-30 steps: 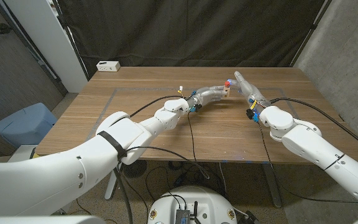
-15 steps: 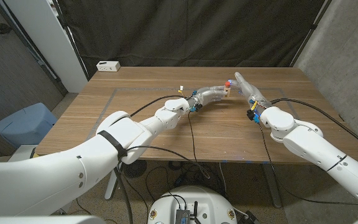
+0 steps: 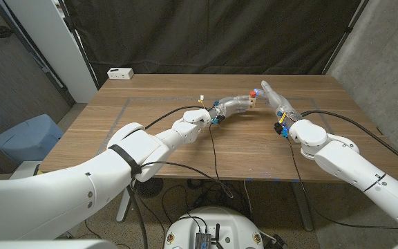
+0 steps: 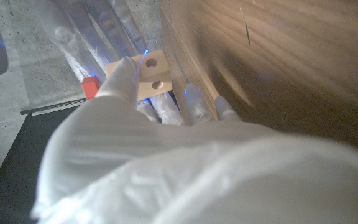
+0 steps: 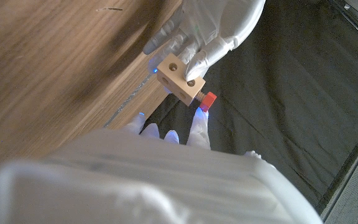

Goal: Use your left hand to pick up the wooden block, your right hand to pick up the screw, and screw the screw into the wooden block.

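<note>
The wooden table [image 3: 150,131] was the largest thing, with a black curtain [image 3: 206,34] hanging behind its far edge. Both arms reached over the table and met above its far middle part. The left hand [image 3: 235,105] held the wooden block [image 3: 253,102] off the table, pinching it between the thumb and other fingers. In the left wrist view the wooden block [image 4: 149,76] showed 2 round holes on its lit face, and the thumb [image 4: 120,78] lay over 1 side of it. The right hand [image 3: 271,95] pointed toward the block with its fingers stretched out. The screw [image 5: 207,99] had a red head and sat against the end of the block, touching it, with a fingertip of the right hand just beside the head. The right hand was open and did not grip the screw. A small white box [image 3: 120,72] lay at the far left corner of the table.
</note>
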Available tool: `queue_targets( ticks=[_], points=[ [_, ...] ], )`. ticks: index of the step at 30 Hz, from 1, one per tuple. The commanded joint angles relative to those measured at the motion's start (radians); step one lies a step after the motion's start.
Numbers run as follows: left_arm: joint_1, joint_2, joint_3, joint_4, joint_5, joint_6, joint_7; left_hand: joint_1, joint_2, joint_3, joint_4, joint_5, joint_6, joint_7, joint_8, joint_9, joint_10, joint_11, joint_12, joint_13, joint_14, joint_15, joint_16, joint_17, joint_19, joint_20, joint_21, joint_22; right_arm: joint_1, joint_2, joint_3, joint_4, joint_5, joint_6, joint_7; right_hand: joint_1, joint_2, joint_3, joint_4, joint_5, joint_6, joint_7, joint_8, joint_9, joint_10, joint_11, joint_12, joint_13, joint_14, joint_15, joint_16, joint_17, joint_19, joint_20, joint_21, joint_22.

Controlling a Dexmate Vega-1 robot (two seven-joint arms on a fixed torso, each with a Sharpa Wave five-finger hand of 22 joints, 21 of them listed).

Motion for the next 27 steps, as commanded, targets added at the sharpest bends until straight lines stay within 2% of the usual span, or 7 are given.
queue_targets(
  ticks=[1,27],
  points=[
    [-0.002,-0.001,0.002,0.002,-0.001,0.010,0.005,-0.004,0.009,0.004,0.005,0.006,0.045,0.036,0.007,0.004,0.010,0.001,0.004,0.002,0.007,-0.054,0.004,0.004,0.007,-0.002,0.007,0.005,-0.004,0.001,-0.003,-0.009,-0.003,-0.007,-0.004,-0.006,0.033,0.008,0.002,0.008,0.012,-0.002,0.007,0.002,-0.060,0.001,0.004,0.000,-0.145,0.005,0.006,0.000,-0.003,0.002,0.003,0.000],
    [-0.017,-0.005,0.010,0.004,0.001,0.050,0.033,-0.002,0.010,0.004,0.004,0.006,0.047,0.036,0.008,0.004,0.012,0.001,0.005,0.002,0.007,-0.055,0.004,0.004,0.007,-0.001,0.007,0.005,-0.004,0.005,-0.017,-0.015,-0.009,-0.015,-0.005,-0.005,0.033,0.011,0.001,0.008,0.018,-0.002,0.008,0.002,-0.056,-0.001,0.004,0.000,-0.142,0.001,0.007,0.000,-0.001,0.001,0.004,0.000]
  ],
)
